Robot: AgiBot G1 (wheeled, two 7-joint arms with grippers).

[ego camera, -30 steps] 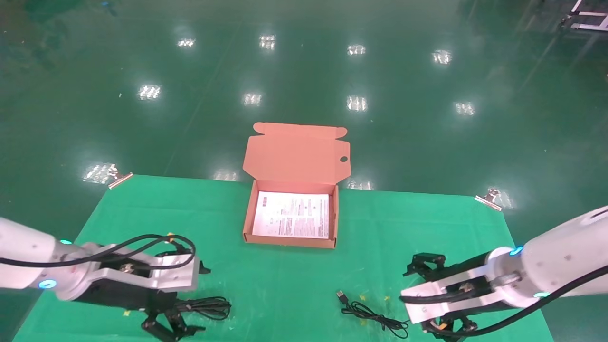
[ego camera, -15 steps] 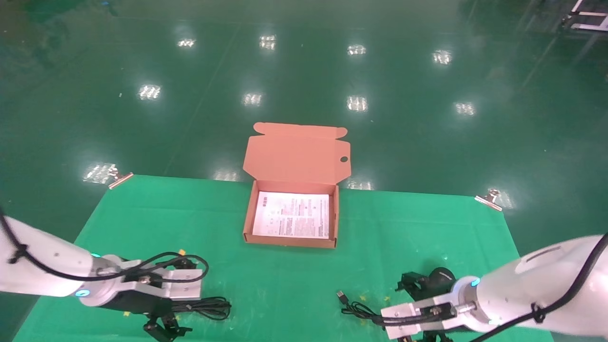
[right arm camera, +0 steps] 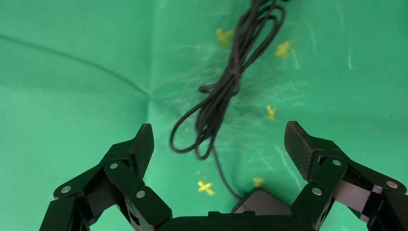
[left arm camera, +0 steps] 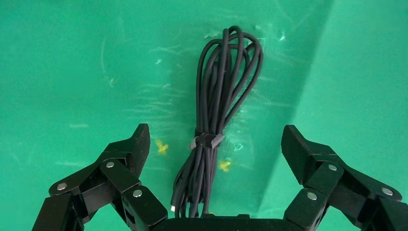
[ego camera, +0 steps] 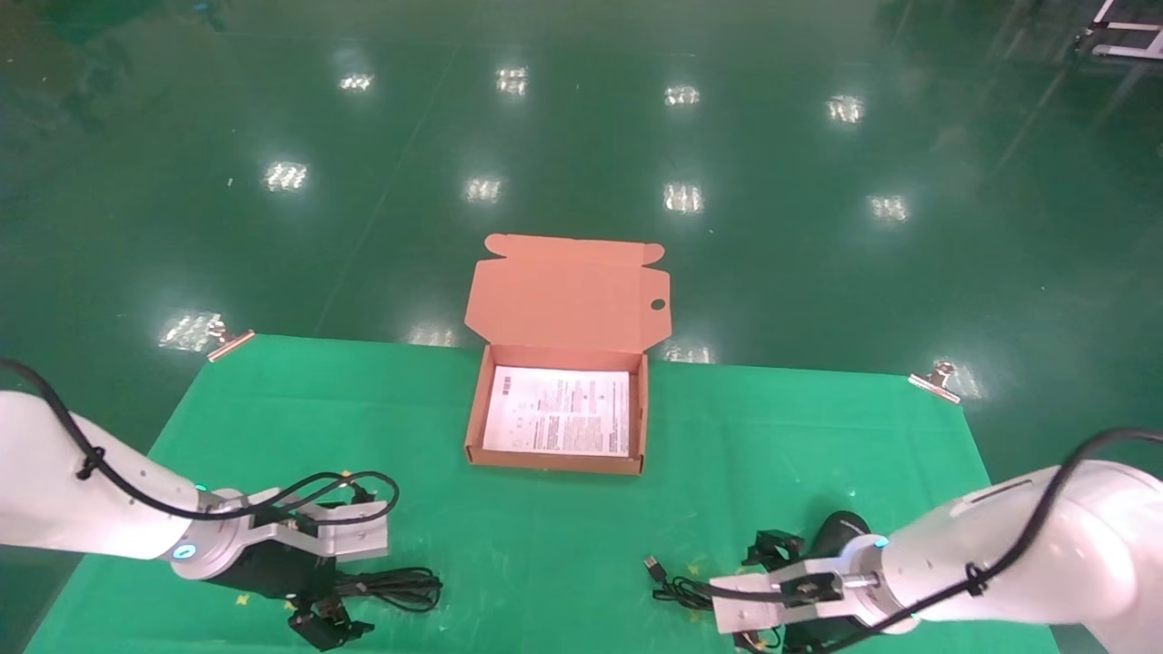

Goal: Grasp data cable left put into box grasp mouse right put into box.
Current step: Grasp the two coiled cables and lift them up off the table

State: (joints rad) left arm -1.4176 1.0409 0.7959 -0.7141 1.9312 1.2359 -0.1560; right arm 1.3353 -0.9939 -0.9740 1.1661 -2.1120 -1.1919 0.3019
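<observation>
Near the bench's front-left corner, the left gripper (left arm camera: 214,144) hangs low over the cable (left arm camera: 219,115), jaws spread either side of its tied middle. The box (ego camera: 556,463) sits open at the back-centre edge. Near the front-right corner, the right gripper (right arm camera: 219,144) straddles the mouse (right arm camera: 257,202) and its cord (right arm camera: 226,86), jaws spread.

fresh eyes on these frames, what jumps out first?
Probably the open orange-brown box at the middle of the green table, lid flap up, a printed sheet inside. Then the two arms low at the near edge: the left gripper with jaws open, straddling the bundled data cable, and the right gripper with jaws open over the thin cord of the mouse.
</observation>
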